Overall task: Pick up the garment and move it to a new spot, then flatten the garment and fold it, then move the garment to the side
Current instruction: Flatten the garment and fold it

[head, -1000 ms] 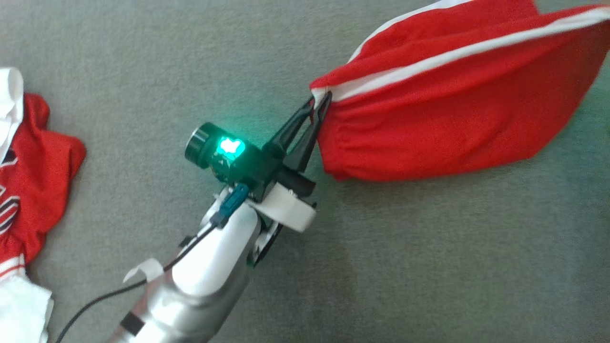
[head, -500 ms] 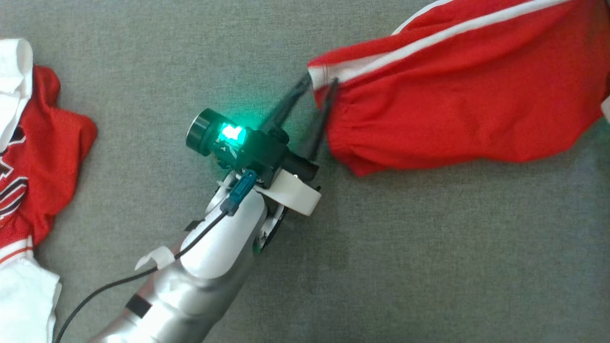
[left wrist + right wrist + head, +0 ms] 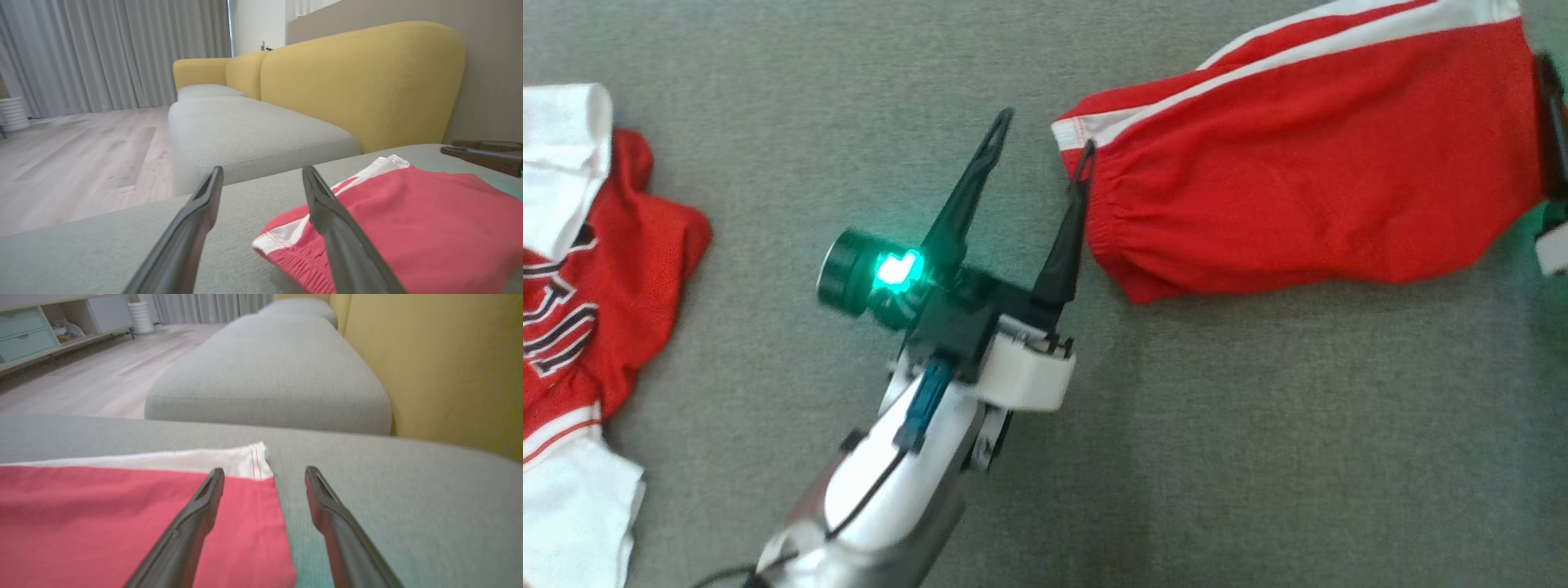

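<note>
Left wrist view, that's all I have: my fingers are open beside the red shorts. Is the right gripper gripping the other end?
Observer: No. The right gripper is open. One of its fingers hangs over the corner of the red shorts, the other over bare grey cushion.
Operator: Anything else lying on this cushion?
Observer: Yes. A red and white jersey lies crumpled at the robot's far left, apart from the shorts.

Left pincer (image 3: pixel 1045 131) sprung open, let go of red garment (image 3: pixel 1298 188) corner; garment dropped flat.
</note>
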Controlling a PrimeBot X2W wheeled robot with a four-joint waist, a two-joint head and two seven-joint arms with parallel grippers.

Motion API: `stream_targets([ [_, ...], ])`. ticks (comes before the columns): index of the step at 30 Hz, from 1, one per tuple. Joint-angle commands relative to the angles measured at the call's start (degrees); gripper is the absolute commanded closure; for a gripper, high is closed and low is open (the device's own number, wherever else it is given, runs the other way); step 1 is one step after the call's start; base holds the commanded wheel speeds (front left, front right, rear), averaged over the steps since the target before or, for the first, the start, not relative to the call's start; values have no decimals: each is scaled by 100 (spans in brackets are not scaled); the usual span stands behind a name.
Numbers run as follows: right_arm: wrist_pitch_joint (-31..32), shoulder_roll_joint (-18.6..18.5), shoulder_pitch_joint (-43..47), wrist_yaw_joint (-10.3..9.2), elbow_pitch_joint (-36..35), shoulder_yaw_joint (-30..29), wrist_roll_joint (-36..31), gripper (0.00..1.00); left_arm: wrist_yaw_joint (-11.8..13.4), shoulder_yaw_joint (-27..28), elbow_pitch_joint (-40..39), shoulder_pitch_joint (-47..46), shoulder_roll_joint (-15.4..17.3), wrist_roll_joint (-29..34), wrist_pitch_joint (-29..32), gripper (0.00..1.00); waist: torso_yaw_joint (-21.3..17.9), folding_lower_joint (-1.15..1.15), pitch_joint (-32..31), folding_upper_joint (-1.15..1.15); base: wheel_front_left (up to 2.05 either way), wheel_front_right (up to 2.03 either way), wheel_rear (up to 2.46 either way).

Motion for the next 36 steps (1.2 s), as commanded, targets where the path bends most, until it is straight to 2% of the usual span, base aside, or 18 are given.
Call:
stream_targets([
  [1, -59, -128, 138, -4, -10, 7, 106, 0, 104, 283, -378, 197, 27, 70, -27, 0, 85, 1, -59, 0, 0, 0, 0],
  [5, 271, -75, 162, -4, 439, -52, 439, 0, 238, 478, -802, 678, 26, 139, -27, 0, 261, 1, -139, 0, 0, 0, 0],
  [9, 751, -13, 78, -4, 1027, -72, 631, 0, 274, 550, -1093, 1016, 26, 158, -28, 0, 476, 1, -215, 0, 0, 0, 0],
  [13, 1126, 72, 102, -4, 1287, 98, 786, 1, 267, 566, -1227, 1166, 26, 170, -28, 0, 612, 1, -272, 0, 0, 0, 0],
  [14, 1219, 90, 121, -4, 1311, 178, 839, 7, 259, 569, -1244, 1208, 26, 176, -28, 0, 638, 1, -292, 0, 0, 0, 0],
  [15, 1277, 101, 133, -4, 1317, 240, 900, 77, 260, 585, -1256, 1245, 26, 186, -28, 0, 649, 1, -311, 0, 0, 0, 0],
  [16, 1293, 105, 134, -4, 1314, 284, 959, 100, 259, 608, -1260, 1275, 26, 202, -28, 0, 645, 1, -333, 0, 0, 0, 0],
  [20, 1055, 59, 86, -4, 1354, 354, 1062, 100, 256, 751, -1240, 1364, 26, 293, -28, 0, 495, 1, -411, 0, 0, 0, 0],
  [26, 742, -166, -9, -4, 1672, 377, 1005, 100, 179, 1021, -1262, 1437, 39, 452, -28, 0, 0, 1, -508, 0, 0, 0, 0],
  [30, 512, -321, -124, -4, 1839, 387, 963, 100, 14, 1124, -1208, 1418, 80, 566, -28, 0, -351, 1, -531, 0, 0, 0, 0],
  [36, 330, -233, -438, -4, 1489, 445, 860, 100, -86, 1205, -1149, 1394, 110, 673, -28, 0, -569, 1, -574, 0, 0, 0, 0],
])
